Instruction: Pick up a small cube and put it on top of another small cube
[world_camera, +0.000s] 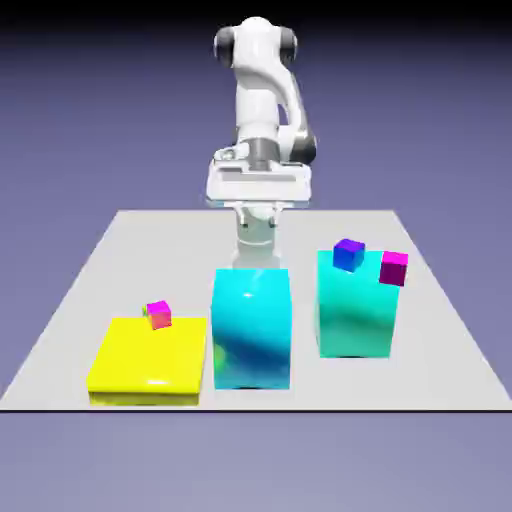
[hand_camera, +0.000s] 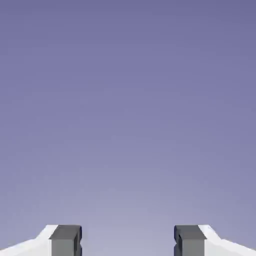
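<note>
The gripper (world_camera: 257, 222) is released, fingers apart with only backdrop between. Below it, toward the exterior view's left, the green cube (world_camera: 146, 311) peeks mostly hidden from behind the pink cube (world_camera: 159, 315), near the yellow block's (world_camera: 149, 356) far edge.

The exterior view looks down from above and in front, facing the arm (world_camera: 262, 110) across the whole worktop (world_camera: 190, 265), while the hand view looks close along the tool (hand_camera: 128, 240) into the blue-violet backdrop (hand_camera: 128, 110), which both views share.
</note>
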